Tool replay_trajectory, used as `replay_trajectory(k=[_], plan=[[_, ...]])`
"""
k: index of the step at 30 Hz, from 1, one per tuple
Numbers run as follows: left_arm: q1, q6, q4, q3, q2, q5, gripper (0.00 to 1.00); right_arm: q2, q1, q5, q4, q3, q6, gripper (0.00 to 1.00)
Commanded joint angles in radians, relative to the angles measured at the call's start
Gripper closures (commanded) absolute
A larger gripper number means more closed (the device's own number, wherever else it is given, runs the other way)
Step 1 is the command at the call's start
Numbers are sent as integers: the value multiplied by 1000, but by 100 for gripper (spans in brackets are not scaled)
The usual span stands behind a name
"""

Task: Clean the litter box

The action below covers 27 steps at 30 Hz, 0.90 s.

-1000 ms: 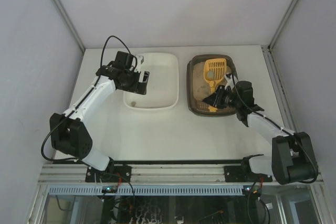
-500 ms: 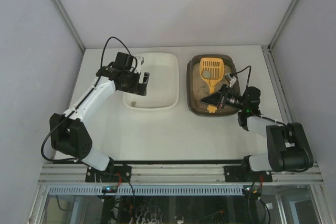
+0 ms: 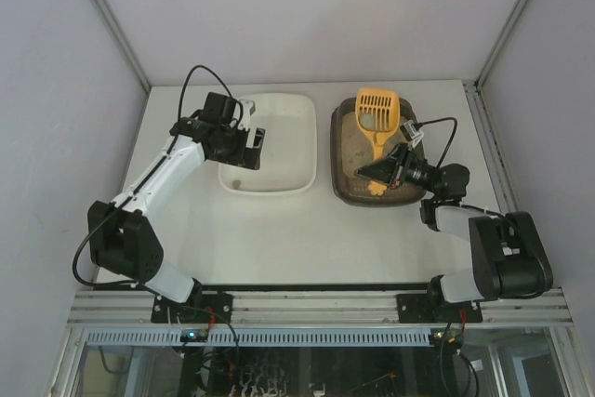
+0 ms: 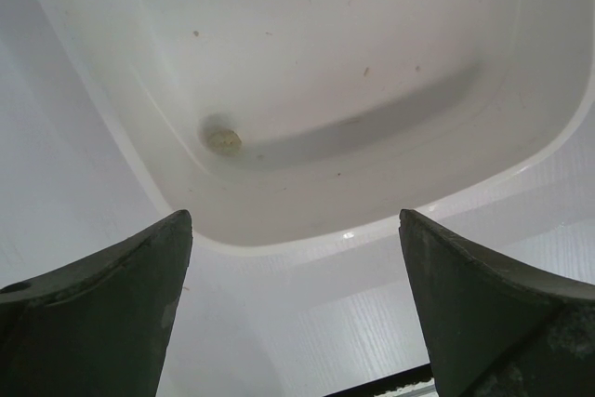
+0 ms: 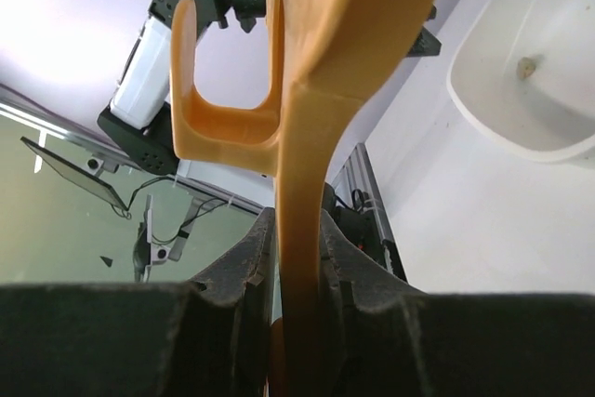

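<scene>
The dark brown litter box (image 3: 346, 127) with beige litter sits right of centre. My right gripper (image 3: 378, 170) is shut on the handle of the yellow slotted scoop (image 3: 376, 111), whose head is raised over the box's far rim. In the right wrist view the handle (image 5: 307, 183) is clamped between my fingers (image 5: 244, 276). The white tub (image 3: 270, 137) lies to the left of the box. My left gripper (image 3: 253, 144) hovers open and empty over the tub's left part. A small clump (image 4: 223, 139) lies on the tub's floor.
Grey walls enclose the white table (image 3: 279, 230) on three sides. The aluminium rail (image 3: 297, 309) with both arm bases runs along the near edge. A black cable (image 3: 191, 81) loops above the left arm.
My right gripper has tipped back and lifted the scoop, so its head rose from inside the litter box to above the far rim. The left arm has not moved.
</scene>
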Motion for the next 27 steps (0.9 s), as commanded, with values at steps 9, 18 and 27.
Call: replay_trajectory(k=[9, 18, 27], plan=[[6, 21, 20, -15, -41, 33, 4, 59, -18, 139, 101, 51, 148, 100], [5, 21, 19, -18, -41, 35, 4, 82, 118, 123, 98, 144, 155, 100], [6, 25, 20, -23, -47, 33, 5, 108, 70, 114, 99, 134, 165, 100]])
